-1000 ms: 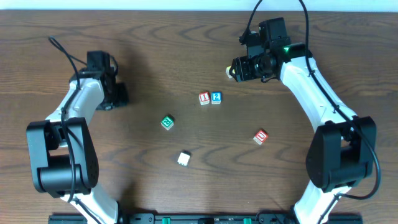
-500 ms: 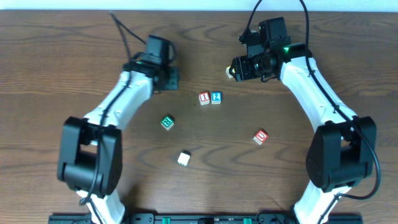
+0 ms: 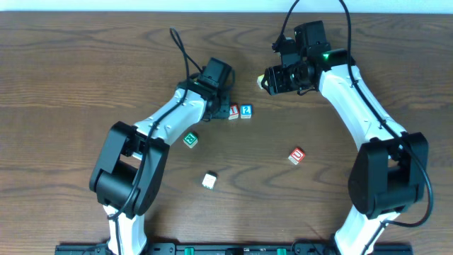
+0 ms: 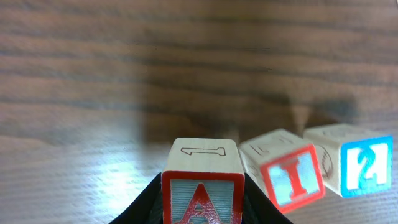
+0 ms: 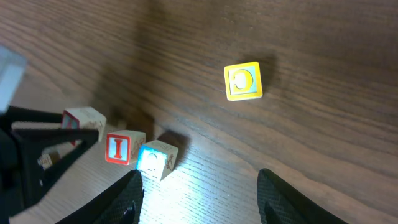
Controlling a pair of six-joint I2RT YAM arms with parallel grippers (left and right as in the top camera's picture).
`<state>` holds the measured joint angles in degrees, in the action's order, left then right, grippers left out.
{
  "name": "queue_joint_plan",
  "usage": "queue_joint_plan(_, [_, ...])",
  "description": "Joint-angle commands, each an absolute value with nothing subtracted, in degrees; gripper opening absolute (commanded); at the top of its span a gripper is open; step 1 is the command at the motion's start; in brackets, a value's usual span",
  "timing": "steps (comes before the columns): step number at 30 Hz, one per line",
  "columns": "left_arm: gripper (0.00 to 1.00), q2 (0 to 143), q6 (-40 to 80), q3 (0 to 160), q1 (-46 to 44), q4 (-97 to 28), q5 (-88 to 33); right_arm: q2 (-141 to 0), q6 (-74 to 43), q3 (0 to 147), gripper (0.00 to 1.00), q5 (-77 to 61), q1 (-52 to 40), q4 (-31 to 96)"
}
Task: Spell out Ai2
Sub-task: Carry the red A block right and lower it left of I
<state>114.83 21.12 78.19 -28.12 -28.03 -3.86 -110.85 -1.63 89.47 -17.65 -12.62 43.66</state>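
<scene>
Near the middle of the table [image 3: 64, 42], toward its far edge, the left gripper [image 3: 219, 110] held the A block [image 4: 202, 180] pinched between its two black fingers [image 4: 148, 200], just left of the I block [image 3: 233, 111]. The 2 block [image 3: 246, 110] sat against the I block's other side, so the three stood in a short row. Whether the A block touched the I block, or rested on the wood, could not be told.

Broad bare wood stretched toward the left edge and the near-left corner. The row's right flank was tighter, where the right gripper [image 5: 199, 177] hovered with its claw spread wide and nothing in it, a yellow block [image 5: 242, 81] lying on the wood beyond its fingers.

Three more blocks lay nearer the front edge, well apart from each other: a green block [image 3: 190, 139], a pale block [image 3: 209, 180] and a red block [image 3: 296, 155].

The A block showed a red letter on a pale blue ground inside a red frame, with an outlined numeral 1 on its top face. The I block, turned slightly askew, wore the same red frame; the 2 block's frame was blue.
</scene>
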Motion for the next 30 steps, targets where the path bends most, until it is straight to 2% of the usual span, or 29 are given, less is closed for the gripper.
queue_joint_plan(1, [0.06, 116.01, 23.27, 78.94, -28.29, -28.97, -2.35, -110.26, -0.56, 90.04, 0.59, -18.46, -12.40, 43.99])
queue_joint_plan(30, [0.05, 116.92, 24.32, 78.91, -28.69, -28.91, -3.92, -110.26, -0.56, 90.04, 0.58, -18.46, -12.40, 44.38])
